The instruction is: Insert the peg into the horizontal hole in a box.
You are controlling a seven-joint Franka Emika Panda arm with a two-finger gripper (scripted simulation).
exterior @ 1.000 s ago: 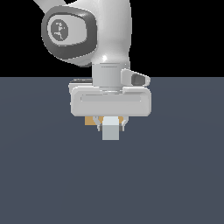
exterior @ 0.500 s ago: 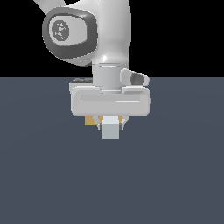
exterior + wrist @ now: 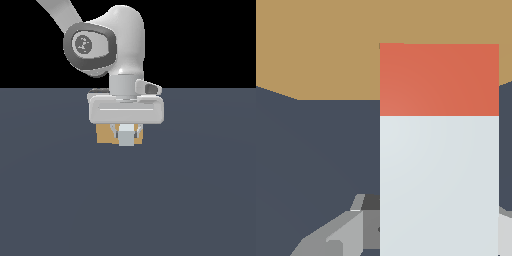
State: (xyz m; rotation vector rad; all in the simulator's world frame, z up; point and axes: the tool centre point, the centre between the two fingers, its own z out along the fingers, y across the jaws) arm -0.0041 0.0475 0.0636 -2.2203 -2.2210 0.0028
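1. Exterior view: the gripper (image 3: 126, 135) hangs low over the dark floor (image 3: 128, 200), its fingers closed on the pale end of the peg (image 3: 126, 136), which faces the camera. The tan box (image 3: 104, 134) sits directly behind the hand, mostly hidden by it.
2. Wrist view: the peg (image 3: 439, 150) runs away from the camera, its grey-white half near and its red half far, the red tip reaching the box (image 3: 321, 45). The hole cannot be made out. A grey finger (image 3: 341, 232) shows beside the peg.
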